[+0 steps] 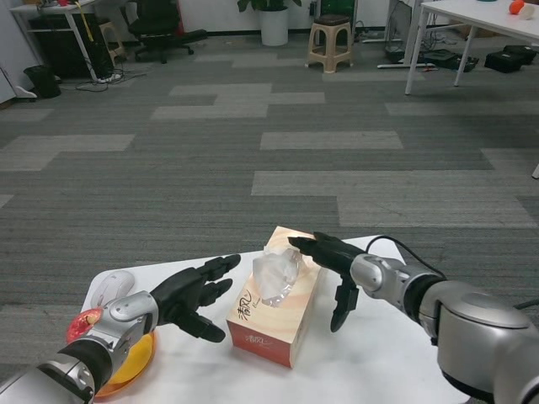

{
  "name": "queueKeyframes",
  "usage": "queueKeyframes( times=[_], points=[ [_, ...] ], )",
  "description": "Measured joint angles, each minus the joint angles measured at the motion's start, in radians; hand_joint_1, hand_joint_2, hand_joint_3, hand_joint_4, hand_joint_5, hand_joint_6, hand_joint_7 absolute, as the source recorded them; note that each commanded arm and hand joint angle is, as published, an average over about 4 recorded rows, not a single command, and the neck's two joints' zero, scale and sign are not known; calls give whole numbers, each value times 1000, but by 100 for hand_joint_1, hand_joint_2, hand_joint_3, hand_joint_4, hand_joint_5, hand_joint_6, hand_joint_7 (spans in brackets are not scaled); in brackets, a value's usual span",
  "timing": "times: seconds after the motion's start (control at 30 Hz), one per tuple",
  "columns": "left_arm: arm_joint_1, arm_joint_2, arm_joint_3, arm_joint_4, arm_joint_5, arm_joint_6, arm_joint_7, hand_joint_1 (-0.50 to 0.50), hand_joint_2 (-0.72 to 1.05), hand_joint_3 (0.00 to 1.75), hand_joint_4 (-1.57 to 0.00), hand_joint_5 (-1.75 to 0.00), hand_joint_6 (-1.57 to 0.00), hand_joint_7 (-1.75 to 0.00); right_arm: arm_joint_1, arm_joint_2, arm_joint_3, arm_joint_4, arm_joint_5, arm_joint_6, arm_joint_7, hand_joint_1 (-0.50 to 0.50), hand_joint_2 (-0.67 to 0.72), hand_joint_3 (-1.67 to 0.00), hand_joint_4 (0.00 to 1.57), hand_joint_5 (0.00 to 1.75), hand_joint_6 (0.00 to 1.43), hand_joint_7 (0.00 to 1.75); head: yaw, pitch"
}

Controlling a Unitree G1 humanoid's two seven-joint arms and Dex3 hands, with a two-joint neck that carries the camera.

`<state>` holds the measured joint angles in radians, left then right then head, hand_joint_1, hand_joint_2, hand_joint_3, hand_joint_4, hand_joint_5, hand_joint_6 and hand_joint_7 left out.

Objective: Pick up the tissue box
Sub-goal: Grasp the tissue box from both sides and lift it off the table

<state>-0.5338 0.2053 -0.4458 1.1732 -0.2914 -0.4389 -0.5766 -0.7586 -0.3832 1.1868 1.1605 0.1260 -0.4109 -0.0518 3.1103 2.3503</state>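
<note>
The tissue box (276,301) lies flat on the white table (379,362), a tissue sticking out of its top, so I judge the pick-up not yet done. My left hand (195,292) is just beside its left side, fingers spread, holding nothing. My right hand (334,265) reaches over the far right edge, fingers apart; I cannot tell if it touches. Closing and lifting remain.

tissue box (274,308): 1 | robot hands (195,295) (331,261): 2 | plate (135,364): 1 | stool (329,42): 2
</note>
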Motion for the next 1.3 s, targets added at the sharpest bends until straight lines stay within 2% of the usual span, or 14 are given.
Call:
queueKeyframes(
  times=[0.3, 0.53, 0.63, 0.87, 1.07, 1.2, 1.3],
  points=[
    [0, 0, 1, -1, 0, -1, 0, 50, 87, 9, -4, 0, 0, 0, 38, -41, -63, -68, 6, -12, 50, -44, 9, -24, 0, 0, 0, 0, 1, 0],
    [1, 0, 5, -1, 0, -1, -1, 50, 87, 9, -4, 0, 0, 0, 64, -64, -97, -112, 8, -19, 69, -46, 22, -22, 0, 0, 0, 0, 5, 2],
    [1, 0, 5, -1, 0, -1, -1, 50, 87, 9, -4, 0, 0, 0, 69, -71, -105, -124, 9, -21, 76, -46, 22, -16, 1, 0, 0, 0, 6, 2],
    [3, 0, 8, -1, 0, -1, -1, 50, 87, 4, -4, 0, 0, 0, 89, -95, -131, -173, 10, -27, 94, -44, 22, -16, 0, 0, 0, 0, 7, 1],
    [4, 0, 10, -1, 0, -1, -1, 50, 87, 7, -3, 0, 0, 0, 106, -95, -164, -171, 9, -45, 93, -46, 22, -16, 0, 0, 0, 0, 6, 1],
    [4, 0, 11, -1, 0, -1, -1, 50, 87, 0, -4, 0, 0, 0, 125, -87, -193, -156, 8, -67, 75, -46, 22, -16, 0, 0, 0, 0, 7, 2],
    [4, 0, 11, -1, 0, -1, -1, 50, 87, 7, -4, 0, 0, 0, 134, -83, -213, -145, 7, -75, 73, -46, 22, -16, 0, 0, 0, 0, 6, 3]
  ],
)
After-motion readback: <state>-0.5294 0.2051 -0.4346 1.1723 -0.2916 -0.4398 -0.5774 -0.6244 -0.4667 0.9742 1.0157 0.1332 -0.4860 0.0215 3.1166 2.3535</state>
